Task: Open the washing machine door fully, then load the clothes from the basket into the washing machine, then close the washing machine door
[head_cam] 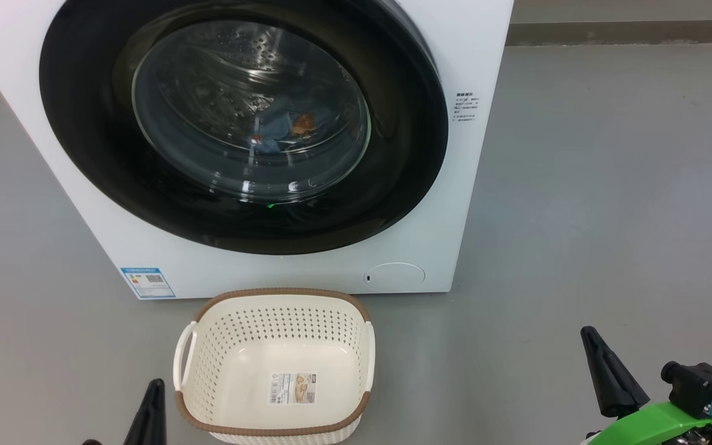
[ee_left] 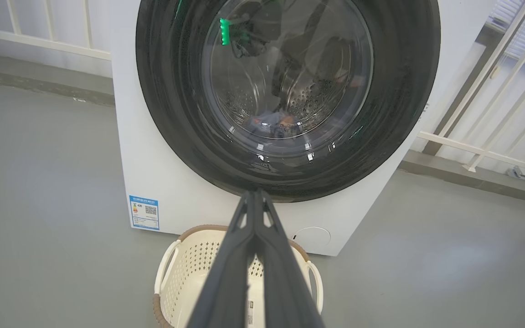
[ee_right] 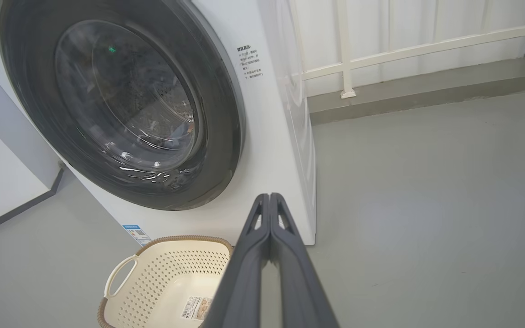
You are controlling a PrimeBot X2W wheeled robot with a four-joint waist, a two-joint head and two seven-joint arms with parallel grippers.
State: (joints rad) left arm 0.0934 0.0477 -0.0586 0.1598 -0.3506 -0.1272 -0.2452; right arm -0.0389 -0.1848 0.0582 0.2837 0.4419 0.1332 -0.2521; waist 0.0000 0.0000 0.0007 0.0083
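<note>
There are two containers here. The one machine (head_cam: 306, 272), a white box, stands on the far side. Its steel drum (head_cam: 238, 68), dotted with holes, holds the clothes (head_cam: 282, 127): one small bundle, blue with an orange-brown patch, lying low in the drum behind the glass. The one door (head_cam: 84, 154) is shut flush against the machine front. It is round, with a wide glossy black rim and a bulging clear bowl at its centre.

The one basket (head_cam: 275, 296) sits on the grey floor (head_cam: 578, 185), near me and just in front of the machine. It is cream plastic and rectangular with rounded corners. It has perforated walls, a brown woven-look rim and two loop handles, one on the left and one on the right. Inside it is just a label sticker (head_cam: 293, 388), flat on the bottom.

Low on the machine front are one blue energy label (head_cam: 148, 282) at the left and one round cap (head_cam: 394, 274) at the right.

Both my pairs of jaws are clenched on nothing. My left gripper (ee_left: 254, 193) has its two dark fingers pressed flat together, near the basket's left side. My right gripper (ee_right: 269, 197) is closed the same way, well to the basket's right.
</note>
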